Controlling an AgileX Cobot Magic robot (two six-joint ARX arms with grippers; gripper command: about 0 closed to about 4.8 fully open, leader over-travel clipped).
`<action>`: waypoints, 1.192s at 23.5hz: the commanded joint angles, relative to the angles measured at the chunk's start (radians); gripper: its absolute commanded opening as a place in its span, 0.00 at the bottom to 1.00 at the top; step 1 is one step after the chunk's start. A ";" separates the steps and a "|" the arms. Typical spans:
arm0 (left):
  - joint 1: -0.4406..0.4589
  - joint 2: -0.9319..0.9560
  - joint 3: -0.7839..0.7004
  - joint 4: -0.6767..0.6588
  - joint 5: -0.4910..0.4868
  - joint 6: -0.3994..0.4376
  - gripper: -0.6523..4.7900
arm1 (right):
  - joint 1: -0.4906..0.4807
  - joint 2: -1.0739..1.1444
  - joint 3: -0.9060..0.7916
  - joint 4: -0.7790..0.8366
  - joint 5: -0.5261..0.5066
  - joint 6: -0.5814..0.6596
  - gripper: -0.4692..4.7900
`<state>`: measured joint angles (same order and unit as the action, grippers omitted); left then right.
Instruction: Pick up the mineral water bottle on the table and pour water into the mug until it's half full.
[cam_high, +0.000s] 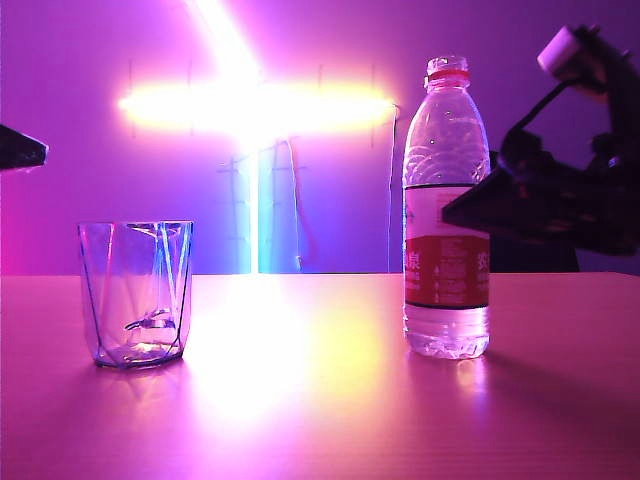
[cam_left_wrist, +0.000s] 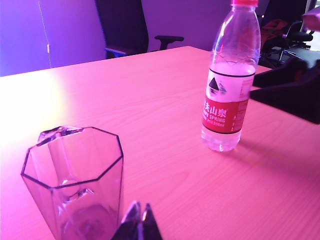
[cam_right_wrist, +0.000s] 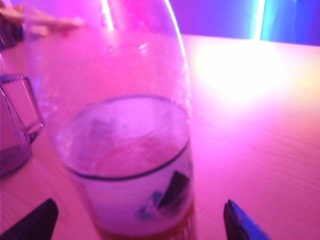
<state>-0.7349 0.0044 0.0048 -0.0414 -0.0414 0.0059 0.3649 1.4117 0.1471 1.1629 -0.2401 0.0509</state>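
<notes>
The bottle (cam_high: 446, 210) stands upright on the table (cam_high: 320, 400), well apart from the mug (cam_high: 136, 294). The right gripper (cam_right_wrist: 137, 220) straddles it, jaws wide. The left gripper (cam_left_wrist: 137, 220) by the mug looks closed.

Purple light washes the back wall (cam_high: 90, 150), where a glowing cross of light strips (cam_high: 255, 105) burns white-yellow, with a blue-cyan vertical strip (cam_high: 250, 215) beneath it. A thin cable (cam_high: 293, 200) hangs down the wall. A dark office chair (cam_left_wrist: 127, 27) with an armrest stands behind the tabletop (cam_high: 320, 400), which glows pink-orange.
</notes>
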 joint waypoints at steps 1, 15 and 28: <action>0.000 0.002 0.004 0.012 0.001 -0.003 0.12 | 0.002 0.137 0.030 0.169 -0.047 0.032 1.00; 0.000 0.002 0.004 0.013 0.000 -0.003 0.12 | 0.002 0.306 0.144 0.229 -0.051 0.055 0.80; 0.087 0.002 0.004 0.013 0.004 -0.003 0.12 | 0.007 0.240 0.149 0.237 -0.056 0.015 0.62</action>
<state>-0.6769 0.0044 0.0048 -0.0410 -0.0372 0.0059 0.3660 1.6875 0.2878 1.3365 -0.2955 0.0975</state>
